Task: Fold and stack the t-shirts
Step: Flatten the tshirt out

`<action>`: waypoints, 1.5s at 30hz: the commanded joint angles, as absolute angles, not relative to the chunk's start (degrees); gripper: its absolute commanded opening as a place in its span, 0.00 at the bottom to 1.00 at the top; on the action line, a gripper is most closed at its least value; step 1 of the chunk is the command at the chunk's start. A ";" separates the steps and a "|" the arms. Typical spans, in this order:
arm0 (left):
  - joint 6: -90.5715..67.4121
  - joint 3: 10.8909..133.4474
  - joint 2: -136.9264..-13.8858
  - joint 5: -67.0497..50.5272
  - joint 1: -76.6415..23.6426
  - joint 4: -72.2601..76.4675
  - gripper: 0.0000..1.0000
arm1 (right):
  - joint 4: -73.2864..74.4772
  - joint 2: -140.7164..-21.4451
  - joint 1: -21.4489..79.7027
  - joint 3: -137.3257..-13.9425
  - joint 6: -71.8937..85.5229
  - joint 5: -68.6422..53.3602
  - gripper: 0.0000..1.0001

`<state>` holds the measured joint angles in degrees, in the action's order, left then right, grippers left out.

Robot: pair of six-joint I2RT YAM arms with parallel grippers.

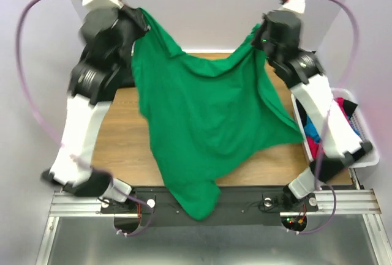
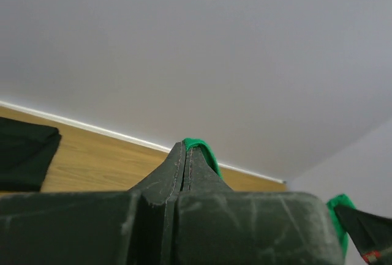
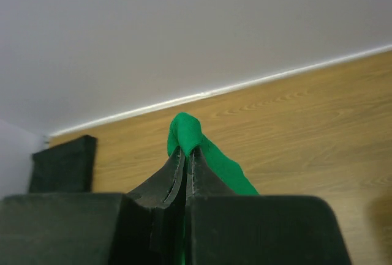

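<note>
Nearest you, the lowest fold of the green t-shirt (image 1: 208, 118) droops past the front edge of the bench (image 1: 122, 142), over the rail between the two arm bases. From there the cloth climbs and widens above the middle of the bench. To your right, the white basket (image 1: 358, 162) of other tees sits beside the right arm, well clear of the claws.

Farther back and higher, the shirt's top edge runs left to right and sags in the middle. That edge is what your coming move turns on. Each end is pinched in a claw, so neither arm is nearer. The left claw (image 2: 185, 150) is clamped tight on a nub of green cloth, and so is the right claw (image 3: 185, 153). The whole shirt hangs below both claws and toward you. A folded black garment (image 3: 64, 164) lies on the bench at the far left.
</note>
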<state>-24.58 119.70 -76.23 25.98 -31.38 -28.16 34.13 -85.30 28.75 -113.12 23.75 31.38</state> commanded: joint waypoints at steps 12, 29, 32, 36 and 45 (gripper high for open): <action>-18.72 132.30 -80.44 11.51 -17.23 -19.87 0.00 | 27.60 -89.49 24.70 -129.48 12.13 30.94 0.00; -51.13 26.39 -37.27 7.48 -17.40 -14.56 0.00 | 24.96 -59.26 24.61 -46.26 35.49 20.17 0.07; -54.83 22.33 -37.35 5.71 -17.49 -19.58 0.04 | 25.14 -57.66 24.61 -36.93 39.19 13.48 0.34; -54.67 27.57 -34.38 5.79 -17.49 -25.64 0.71 | 27.24 -56.26 24.61 -35.77 41.13 9.23 1.00; -52.21 39.46 -34.53 9.32 -17.49 -27.62 0.99 | 34.63 -56.60 24.61 -46.14 37.44 16.25 1.00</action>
<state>-52.86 36.58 -32.97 7.73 -17.54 -28.64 32.53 -55.94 24.77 -40.88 38.35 12.27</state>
